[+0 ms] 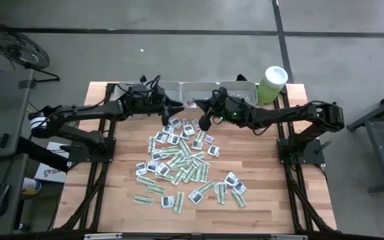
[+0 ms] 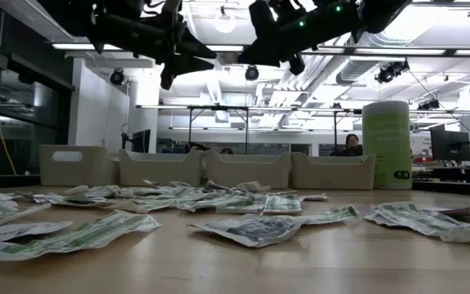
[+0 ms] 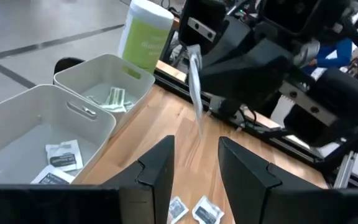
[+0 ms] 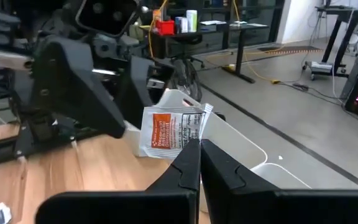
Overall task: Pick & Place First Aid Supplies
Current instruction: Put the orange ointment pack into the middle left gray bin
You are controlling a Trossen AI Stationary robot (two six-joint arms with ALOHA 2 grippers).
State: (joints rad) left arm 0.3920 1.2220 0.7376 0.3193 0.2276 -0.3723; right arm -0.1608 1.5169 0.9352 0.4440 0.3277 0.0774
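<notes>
The sachet [image 4: 171,132] nearest to the right wrist camera is showing a white, squarish face with an orange block and dark print. The right gripper [image 4: 200,144] is pinching it by its lower edge, with the fingers closed flat together on it, and is holding it upright in the air above the far part of the table [image 1: 259,200]. In the left wrist view the same sachet [image 3: 195,84] is hanging edge-on, thin as a strip.

The other sachets [image 1: 182,163] are lying scattered over the middle of the wooden table, narrow pale green-white strips mixed with squarish white ones with dark marks. A few are already lying inside the grey trays [image 3: 73,109] at the far edge.

The left gripper [image 3: 194,163] is hovering near the trays, close to the right one, its fingers standing partly apart and holding nothing. A tall pale green tub [image 1: 272,83] is standing just beside the trays.
</notes>
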